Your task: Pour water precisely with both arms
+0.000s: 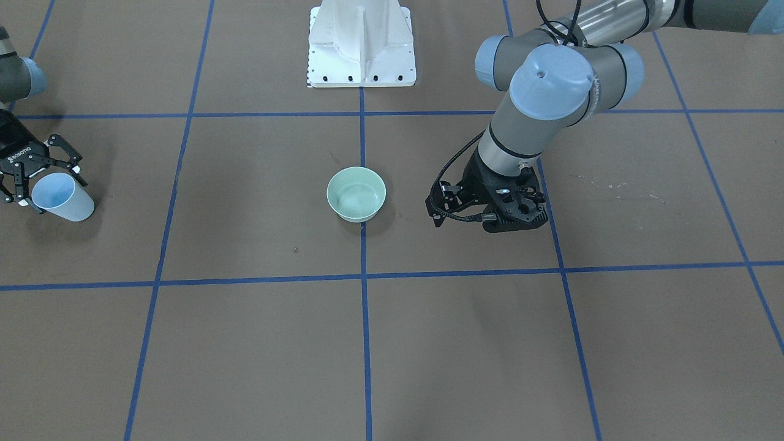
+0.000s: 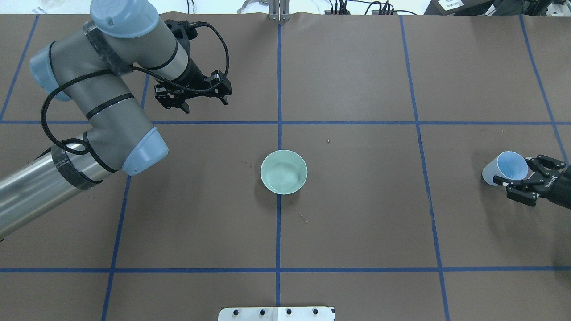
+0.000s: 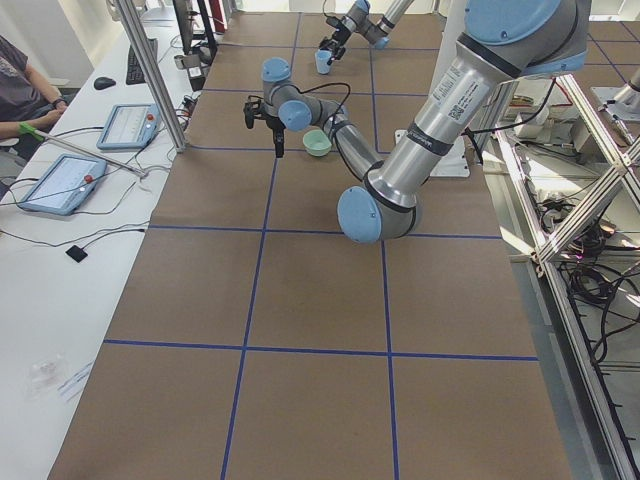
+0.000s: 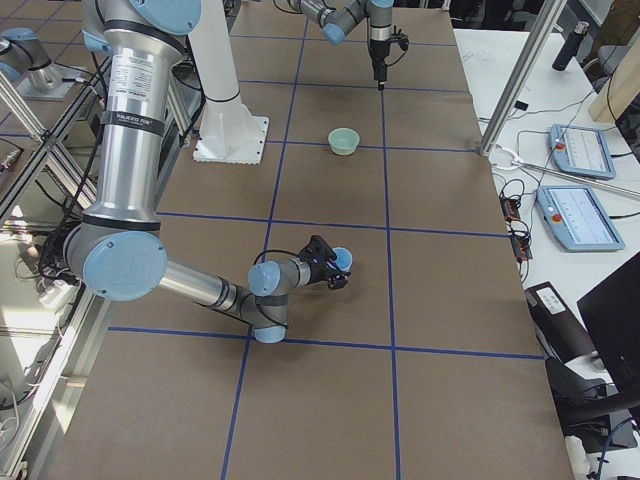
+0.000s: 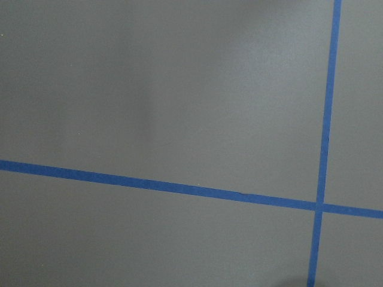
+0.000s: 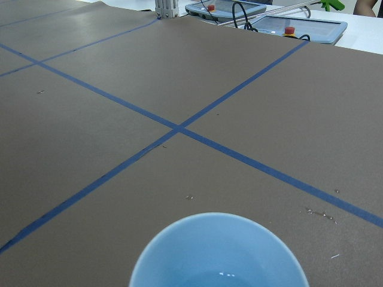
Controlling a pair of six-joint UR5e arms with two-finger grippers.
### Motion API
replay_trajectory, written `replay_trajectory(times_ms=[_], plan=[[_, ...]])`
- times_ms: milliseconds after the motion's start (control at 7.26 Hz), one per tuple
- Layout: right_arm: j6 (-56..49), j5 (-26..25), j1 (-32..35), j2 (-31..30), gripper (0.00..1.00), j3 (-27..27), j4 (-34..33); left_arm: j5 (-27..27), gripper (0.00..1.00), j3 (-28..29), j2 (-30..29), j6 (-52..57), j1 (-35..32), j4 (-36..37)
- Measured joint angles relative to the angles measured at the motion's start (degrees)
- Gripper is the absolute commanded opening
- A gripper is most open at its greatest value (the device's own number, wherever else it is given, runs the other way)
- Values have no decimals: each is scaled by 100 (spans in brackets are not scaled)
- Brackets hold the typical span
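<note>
1. Front-facing view. The green bowl [image 1: 356,194] stands upright mid-surface [image 1: 245,343] and is my landmark. My right end effector [image 1: 43,184] is well apart from the bowl, out toward my right. It is closing on a light-blue cup [image 1: 64,199] near the rim, and the cup is upright. My left end effector [image 1: 511,214] hangs near the bowl on its other side, pointing down, with nothing visible in it.
2. Overhead view. The left end effector sits beyond the bowl, to my left of it. Its jaws stand apart.
3. Side views. The cup is low, far from the bowl. I cannot tell whether it touches the surface.
4. Left wrist view. Only bare surface and blue tape lines [image 5: 179,188] show, with no bowl in view.
5. Right wrist view. The cup rim is at the bottom edge. The water [image 6: 226,275] shows as small glints low inside, so the amount is small.
6. Judgement: the step in hand is gripping the cup, before carrying it to the bowl.
   - Keep the mouth level while travelling.
   - Move without jerks.
   - Stop with the lip just above the bowl's near rim.
   - Tilt slowly toward the bowl's middle.
</note>
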Motion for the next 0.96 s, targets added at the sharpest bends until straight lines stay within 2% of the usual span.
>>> replay_trajectory(times_ms=[138, 276, 965], plan=[[-3, -1, -1, 14, 47, -23, 19, 0, 100, 0, 3, 0, -4, 1], [-4, 2, -2, 25, 40, -28, 34, 0, 100, -1, 3, 0, -10, 1], [63, -45, 6, 383, 22, 236, -109, -54, 100, -78, 46, 45, -145, 7]])
